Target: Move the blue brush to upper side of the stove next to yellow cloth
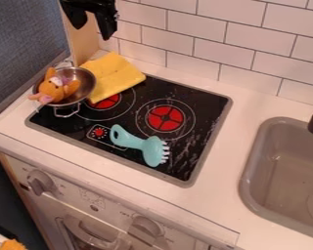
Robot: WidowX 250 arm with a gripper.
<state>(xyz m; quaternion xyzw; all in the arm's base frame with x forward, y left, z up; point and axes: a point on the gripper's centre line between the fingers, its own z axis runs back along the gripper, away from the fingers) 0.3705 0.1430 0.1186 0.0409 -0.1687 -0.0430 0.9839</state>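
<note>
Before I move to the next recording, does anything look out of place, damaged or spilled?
The black stove top has pale streaks on its sink side, wear or smears; I can't tell which. An orange plush toy sits in the metal pot, odd for cooking, and the yellow cloth partly covers a red burner.

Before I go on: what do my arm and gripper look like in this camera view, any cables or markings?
The gripper is black, with two chunky fingers that narrow towards their tips, set under a dark, blocky body. A few small paler glints show on it. I can't make out any cable or marking, and too little of the arm is in view to describe its shape.
</note>
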